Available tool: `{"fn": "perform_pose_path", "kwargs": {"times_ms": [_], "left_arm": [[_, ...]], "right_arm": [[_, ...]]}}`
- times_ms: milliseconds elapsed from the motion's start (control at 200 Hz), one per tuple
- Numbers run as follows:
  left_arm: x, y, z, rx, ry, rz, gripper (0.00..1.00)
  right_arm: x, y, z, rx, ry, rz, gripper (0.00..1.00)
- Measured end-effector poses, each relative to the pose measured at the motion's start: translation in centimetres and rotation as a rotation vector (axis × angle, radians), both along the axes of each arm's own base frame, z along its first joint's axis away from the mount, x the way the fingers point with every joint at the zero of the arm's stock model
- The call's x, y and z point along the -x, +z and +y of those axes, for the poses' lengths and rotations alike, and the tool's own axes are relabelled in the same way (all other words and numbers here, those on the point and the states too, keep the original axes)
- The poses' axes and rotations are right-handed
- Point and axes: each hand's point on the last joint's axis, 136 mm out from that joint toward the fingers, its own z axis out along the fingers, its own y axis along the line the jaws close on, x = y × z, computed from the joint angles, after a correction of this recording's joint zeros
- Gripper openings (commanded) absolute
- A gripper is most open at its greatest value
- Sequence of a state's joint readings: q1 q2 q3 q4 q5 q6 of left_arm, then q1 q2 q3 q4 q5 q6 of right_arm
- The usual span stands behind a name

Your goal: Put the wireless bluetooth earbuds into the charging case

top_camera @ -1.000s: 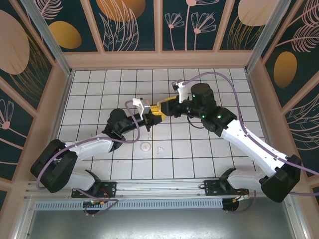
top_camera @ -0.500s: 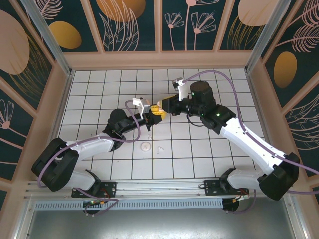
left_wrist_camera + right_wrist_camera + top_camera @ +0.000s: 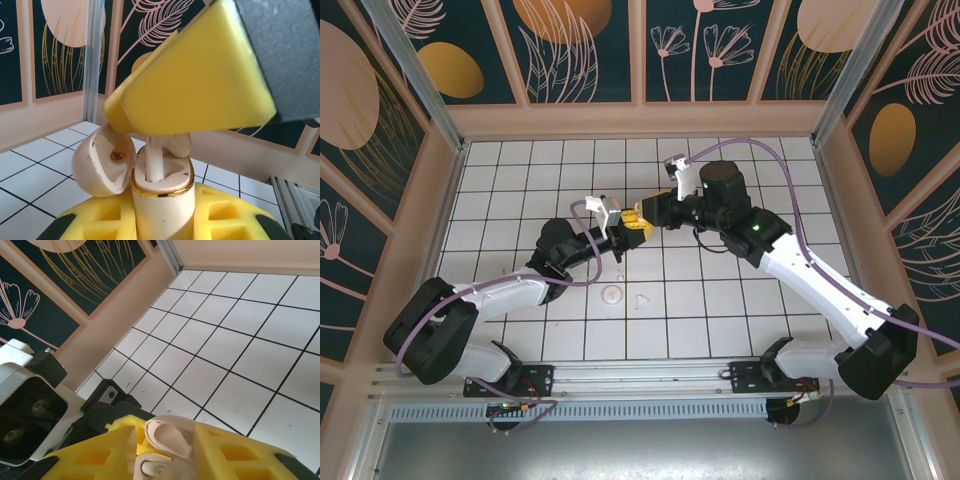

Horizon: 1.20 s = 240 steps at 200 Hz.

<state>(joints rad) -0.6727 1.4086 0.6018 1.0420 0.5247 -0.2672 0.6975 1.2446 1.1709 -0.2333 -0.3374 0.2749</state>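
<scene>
**Top external:** The two arms meet over the middle of the white-tiled bench [image 3: 740, 300]. The left end effector [image 3: 623, 238] and the right end effector [image 3: 642, 220] are tip to tip, with yellow pads showing between them. Nearer the arm bases, a tiny pale bud [image 3: 640, 298] lies on a tile just right of a flat white disc [image 3: 612, 293]. Both are well apart from the end effectors.

**Left wrist:** The left end effector is closed narrow on the charging case [image 3: 162, 210], holding it upright between its yellow pads. The case's lid [image 3: 100, 162] hangs open to the left, with a dark spot inside it. One earbud [image 3: 152, 162] stands stem-down in the case's gold-rimmed mouth. Its head sits directly under a yellow finger [image 3: 200, 85] of the right end effector and touches it.

**Right wrist:** The right end effector's two yellow fingers [image 3: 235, 455] stand partly apart. The open lid [image 3: 167, 437] and the earbud [image 3: 152, 469] lie in the gap between them. I cannot tell whether the fingers pinch the earbud or only flank it. The left arm's wrist camera housing [image 3: 25, 410] shows at the left.
</scene>
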Motion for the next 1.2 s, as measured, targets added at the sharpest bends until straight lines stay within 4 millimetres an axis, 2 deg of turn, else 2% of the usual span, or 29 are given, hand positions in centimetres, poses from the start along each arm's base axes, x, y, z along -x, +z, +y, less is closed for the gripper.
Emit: {"fn": "perform_pose_path", "kwargs": {"times_ms": [480, 751, 956, 1201], "left_arm": [[-0.5, 0.1, 0.2, -0.006, 0.037, -0.023, 0.13], [-0.7, -0.1, 0.3, -0.020, 0.053, -0.040, 0.13], [-1.1, -0.8, 0.3, -0.050, 0.071, -0.040, 0.13], [-1.1, -1.2, 0.3, -0.067, 0.075, -0.038, 0.13]], "right_arm": [[-0.1, 0.1, -0.4, -0.006, -0.050, 0.053, 0.43], [0.4, 1.2, -1.3, -0.036, -0.082, 0.066, 0.43], [0.8, 2.2, -2.3, -0.052, -0.126, 0.086, 0.39], [1.5, 1.1, -2.8, -0.031, -0.151, 0.163, 0.32]]}}
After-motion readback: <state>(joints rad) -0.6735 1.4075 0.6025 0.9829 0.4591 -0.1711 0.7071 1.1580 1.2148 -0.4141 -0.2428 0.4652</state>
